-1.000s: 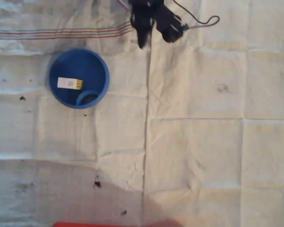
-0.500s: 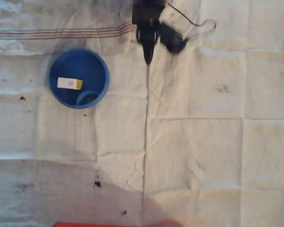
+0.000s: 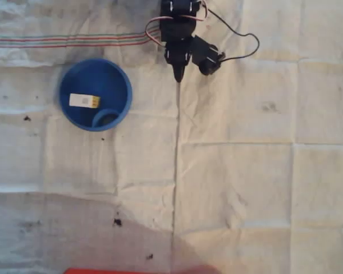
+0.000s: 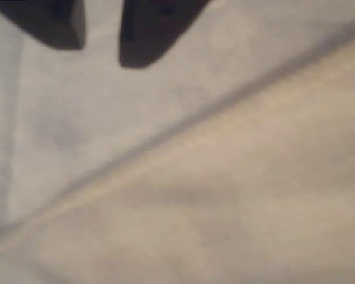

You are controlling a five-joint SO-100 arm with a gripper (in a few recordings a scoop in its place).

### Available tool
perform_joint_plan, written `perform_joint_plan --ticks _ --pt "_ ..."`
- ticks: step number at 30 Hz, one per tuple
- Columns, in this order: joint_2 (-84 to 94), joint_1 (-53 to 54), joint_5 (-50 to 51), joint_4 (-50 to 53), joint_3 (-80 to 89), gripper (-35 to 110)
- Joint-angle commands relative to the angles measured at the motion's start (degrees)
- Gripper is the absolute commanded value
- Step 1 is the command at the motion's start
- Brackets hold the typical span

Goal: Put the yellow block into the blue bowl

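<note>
The block (image 3: 84, 101) is lying flat inside the bowl (image 3: 120, 80), a little left of the bowl's middle, its whitish top facing up and a pale yellow end pointing right. A small ring mark (image 3: 106, 119) is showing inside the bowl near its lower rim. The bowl is sitting on a creased white cloth (image 3: 246, 171) in the upper left of the overhead view, just below some thin coloured stripes (image 3: 68, 40) running across the cloth.

The black arm (image 3: 183, 11) is reaching down from the top edge, well apart from the bowl and to its right. The gripper (image 3: 178, 73) is pointing down the picture, its tip hanging over a long fold in the cloth. In the wrist view the two dark fingers (image 4: 143, 35) are standing slightly apart, a narrow strip of cloth showing between them, and nothing is sitting in that gap. A black cable (image 3: 240, 43) is looping off to the right of the arm.

A red edge (image 3: 103, 270) is peeking in at the bottom.
</note>
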Motion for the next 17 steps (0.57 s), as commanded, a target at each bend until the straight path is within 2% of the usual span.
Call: perform_joint_plan --ticks 1,17 --pt "5.62 -0.18 0.79 -1.85 3.16 0" --pt "5.62 -0.18 0.79 -1.76 6.15 0"
